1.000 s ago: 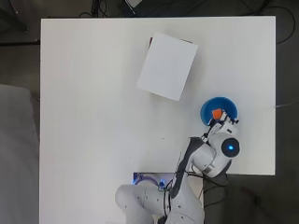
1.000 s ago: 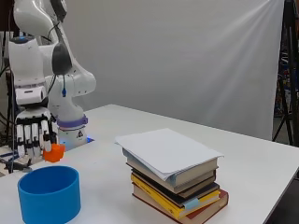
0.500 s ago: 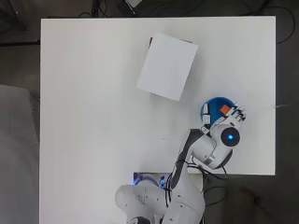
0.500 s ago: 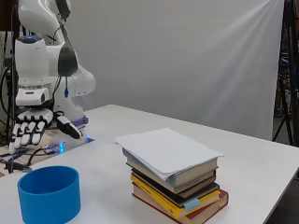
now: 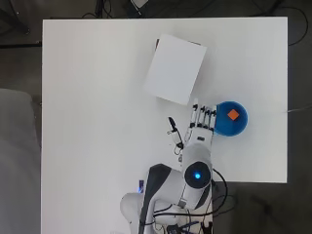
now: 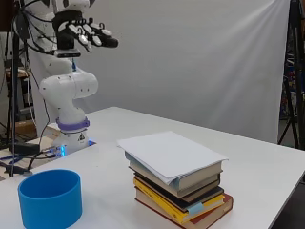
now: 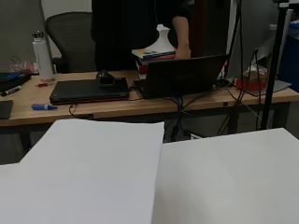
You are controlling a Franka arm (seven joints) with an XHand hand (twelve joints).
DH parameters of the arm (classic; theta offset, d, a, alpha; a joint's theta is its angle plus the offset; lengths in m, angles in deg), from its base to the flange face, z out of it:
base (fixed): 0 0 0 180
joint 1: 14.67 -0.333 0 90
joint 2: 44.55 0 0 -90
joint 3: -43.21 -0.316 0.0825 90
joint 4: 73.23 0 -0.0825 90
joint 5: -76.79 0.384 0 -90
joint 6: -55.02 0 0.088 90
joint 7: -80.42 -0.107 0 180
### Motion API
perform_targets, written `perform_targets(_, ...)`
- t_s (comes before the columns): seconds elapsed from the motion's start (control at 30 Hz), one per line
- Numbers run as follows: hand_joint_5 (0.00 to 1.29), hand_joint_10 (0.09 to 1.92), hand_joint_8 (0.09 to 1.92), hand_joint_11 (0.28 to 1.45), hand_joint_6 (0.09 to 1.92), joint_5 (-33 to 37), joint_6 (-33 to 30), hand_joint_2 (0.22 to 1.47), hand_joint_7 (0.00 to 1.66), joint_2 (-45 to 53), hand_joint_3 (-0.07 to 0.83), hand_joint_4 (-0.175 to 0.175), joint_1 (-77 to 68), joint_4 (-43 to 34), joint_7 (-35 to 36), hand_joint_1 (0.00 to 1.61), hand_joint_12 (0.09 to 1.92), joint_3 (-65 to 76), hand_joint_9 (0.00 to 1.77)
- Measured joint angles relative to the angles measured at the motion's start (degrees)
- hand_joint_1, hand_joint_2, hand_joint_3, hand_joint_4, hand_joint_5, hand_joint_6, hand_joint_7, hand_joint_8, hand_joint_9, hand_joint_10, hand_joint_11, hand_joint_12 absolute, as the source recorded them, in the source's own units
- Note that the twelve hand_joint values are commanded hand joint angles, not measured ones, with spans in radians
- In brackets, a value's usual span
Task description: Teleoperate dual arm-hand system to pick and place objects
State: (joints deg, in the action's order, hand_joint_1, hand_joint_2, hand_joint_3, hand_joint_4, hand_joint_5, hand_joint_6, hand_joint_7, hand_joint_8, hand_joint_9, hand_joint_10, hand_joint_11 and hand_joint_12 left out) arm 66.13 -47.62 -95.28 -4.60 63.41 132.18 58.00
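Your small orange block (image 5: 233,114) lay inside the round blue plastic cup (image 5: 231,118), resting on its floor near the middle; the cup stood on the white surface (image 5: 97,122) toward the right edge. Your black and white hand (image 5: 201,122) was released and held nothing, its fingers stretched out straight and its thumb splayed to the side. In the side view the hand (image 6: 83,36) hung high above the surface, well clear of the cup (image 6: 50,198). The stack of books topped with white paper (image 6: 174,179) stood apart from the cup, farther from the arm's base.
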Motion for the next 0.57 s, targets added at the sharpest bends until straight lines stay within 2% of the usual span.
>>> perform_targets(0.2, 0.37, 0.09, 0.09, 0.50, 0.09, 1.2, 3.6, 0.98, 0.54, 1.3, -0.001, 0.052, -0.7, -0.5, 2.6, 0.18, 0.09, -3.2, 0.69)
perform_targets(0.37, 0.35, 0.09, 0.09, 0.46, 0.09, 1.0, 3.8, 0.98, 0.41, 0.2, 0.002, 0.059, -1.1, 0.3, 3.2, 0.19, 0.09, -7.2, 0.53)
perform_targets(0.57, 0.34, 0.09, 0.09, 0.44, 0.09, -0.1, 3.4, 1.02, 0.39, 1.0, 0.012, 0.063, -1.1, 1.8, 2.7, 0.17, 0.09, -7.8, 0.49)
